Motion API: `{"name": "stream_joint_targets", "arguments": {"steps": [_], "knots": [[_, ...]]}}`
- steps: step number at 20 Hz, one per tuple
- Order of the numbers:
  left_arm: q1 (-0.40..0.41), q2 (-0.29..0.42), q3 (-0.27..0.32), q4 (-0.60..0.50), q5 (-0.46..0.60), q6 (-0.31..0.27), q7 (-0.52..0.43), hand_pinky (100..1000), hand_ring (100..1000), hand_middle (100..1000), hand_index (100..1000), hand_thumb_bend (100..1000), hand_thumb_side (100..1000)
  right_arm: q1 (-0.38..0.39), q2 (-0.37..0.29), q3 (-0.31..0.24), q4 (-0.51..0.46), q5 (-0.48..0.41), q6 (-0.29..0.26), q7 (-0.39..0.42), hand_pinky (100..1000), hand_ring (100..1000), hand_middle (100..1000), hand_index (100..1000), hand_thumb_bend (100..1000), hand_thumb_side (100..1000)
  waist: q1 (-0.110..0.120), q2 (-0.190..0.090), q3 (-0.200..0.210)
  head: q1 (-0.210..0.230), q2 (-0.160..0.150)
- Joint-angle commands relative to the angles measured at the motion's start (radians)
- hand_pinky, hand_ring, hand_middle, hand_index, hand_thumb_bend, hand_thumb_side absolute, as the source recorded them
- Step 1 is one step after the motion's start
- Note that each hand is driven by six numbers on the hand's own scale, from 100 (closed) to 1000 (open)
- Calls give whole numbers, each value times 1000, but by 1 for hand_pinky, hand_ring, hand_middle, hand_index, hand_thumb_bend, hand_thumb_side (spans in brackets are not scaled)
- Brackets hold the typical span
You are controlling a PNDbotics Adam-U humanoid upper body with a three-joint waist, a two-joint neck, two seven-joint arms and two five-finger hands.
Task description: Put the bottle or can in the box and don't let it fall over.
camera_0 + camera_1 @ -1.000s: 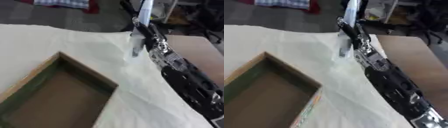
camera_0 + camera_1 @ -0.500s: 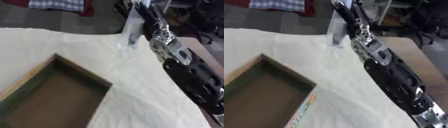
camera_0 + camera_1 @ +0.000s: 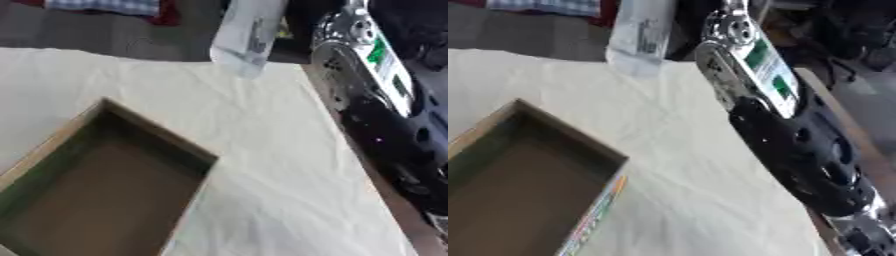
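Note:
A pale, silvery bottle with a dark printed label hangs tilted in the air above the far edge of the table, its lower end pointing down at the cloth. My right hand shows only as a dark shape beside the bottle at the top edge, closed on it; its fingers are mostly cut off. The black and silver right forearm runs down the right side. An open cardboard box with a dark brown inside lies at the lower left, left of and nearer than the bottle. My left hand shows in no view.
A creased cream cloth covers the table, with the brown table edge along the right under the arm. Beyond the far edge is dark floor with a chequered cloth.
The bottle has left the cloth and gone up to the top of the picture. The right arm has come nearer and looms larger. The view has also shifted a little.

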Motion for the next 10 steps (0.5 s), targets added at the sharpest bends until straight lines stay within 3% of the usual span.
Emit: {"name": "stream_joint_targets", "arguments": {"steps": [1, 10], "knots": [[-9, 30, 15, -21, 1, 0, 13, 1000, 1000, 1000, 725, 445, 549, -32, -16, -19, -61, -17, 9, 2, 852, 372, 389, 140, 100, 470, 8, -34, -1, 4, 3], [-5, 31, 27, 24, -6, 12, 11, 1000, 1000, 1000, 724, 434, 554, -48, 52, 8, -66, 15, 5, 38, 846, 372, 386, 141, 100, 470, 10, -42, -3, -30, 13]]}}
